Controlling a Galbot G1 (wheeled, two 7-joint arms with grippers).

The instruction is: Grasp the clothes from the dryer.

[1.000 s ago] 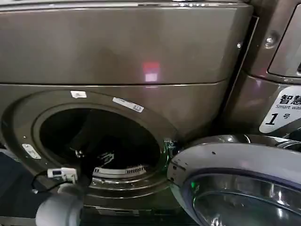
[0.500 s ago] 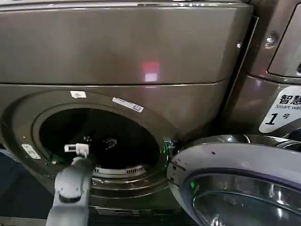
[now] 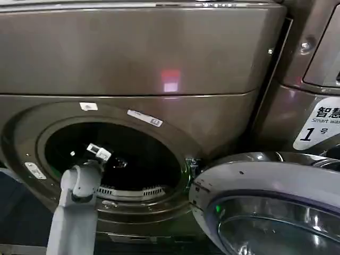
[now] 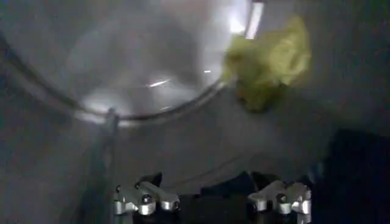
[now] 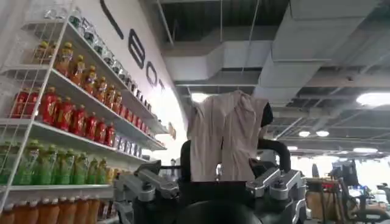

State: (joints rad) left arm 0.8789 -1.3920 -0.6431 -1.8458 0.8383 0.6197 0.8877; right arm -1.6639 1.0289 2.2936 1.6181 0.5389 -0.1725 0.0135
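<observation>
The dryer (image 3: 133, 58) stands with its round opening (image 3: 159, 127) uncovered and its door (image 3: 265, 180) swung out at the lower right. My left arm reaches through the opening, and the left gripper (image 3: 114, 160) is inside the dark drum. In the left wrist view that gripper (image 4: 206, 179) is open with nothing between its fingers. A crumpled yellow-green piece of clothes (image 4: 268, 61) lies farther in against the drum wall, apart from the fingers. The right gripper (image 5: 231, 146) points up and away from the dryer, open, with a beige garment (image 5: 225, 122) beyond it.
A second machine with a white "1" label (image 3: 319, 125) stands to the right of the dryer. The open door takes up the lower right. In the right wrist view, shelves of bottled drinks (image 5: 67, 115) line the wall and ceiling ducts run overhead.
My left arm has moved down and pushed forward, carrying the left gripper deeper into the drum. The door has not moved.
</observation>
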